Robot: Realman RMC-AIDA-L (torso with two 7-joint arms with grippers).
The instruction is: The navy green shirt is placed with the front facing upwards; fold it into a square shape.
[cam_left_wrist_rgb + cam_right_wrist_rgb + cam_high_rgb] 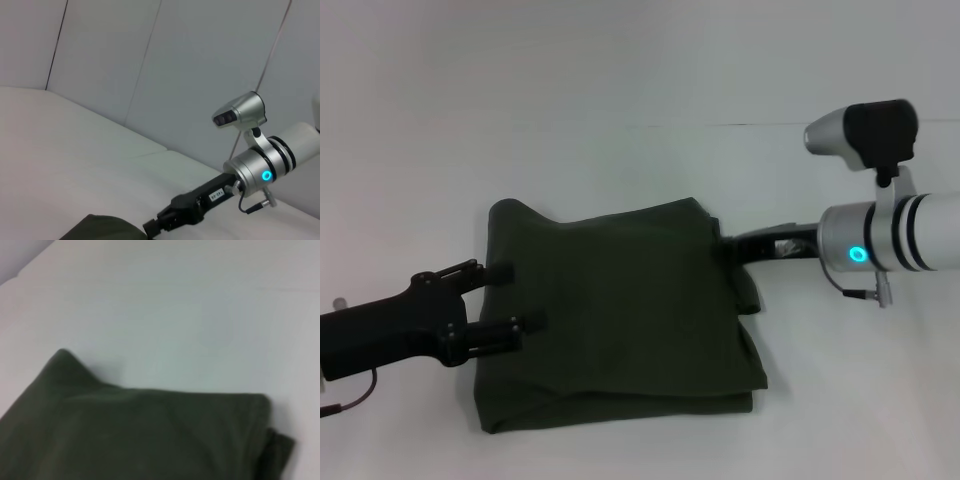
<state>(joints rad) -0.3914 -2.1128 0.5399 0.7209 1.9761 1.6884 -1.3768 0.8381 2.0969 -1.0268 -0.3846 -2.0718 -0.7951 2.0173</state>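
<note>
We see the navy green shirt [620, 315] lying folded into a rough, thick rectangle on the white tabletop [620, 80], nearer its front edge than its far edge. No lettering or collar shows on the upper face; only plain dark cloth is turned up. The far-left corner of the bundle rises into a small peak, and along the right side several layers stick out unevenly, one flap hanging a little past the rest.

The left gripper [515, 297] reaches in from the tabletop's left side, its two black fingers spread apart over the shirt's left edge, both tips well above the cloth, one near the far-left corner and the other lower in the picture. No fabric is pinched under them; nothing lies between the fingers.

The right gripper [735, 250] comes in from the right, and its tip meets the shirt's far-right corner. Its fingers are hidden against the dark cloth, so we cannot tell how they stand or whether they hold anything. In the left wrist view the same gripper [152, 227] runs off the lower border beside a sliver of shirt [100, 229]. The right wrist view shows only the shirt [140, 435] and bare tabletop [175, 310]
</note>
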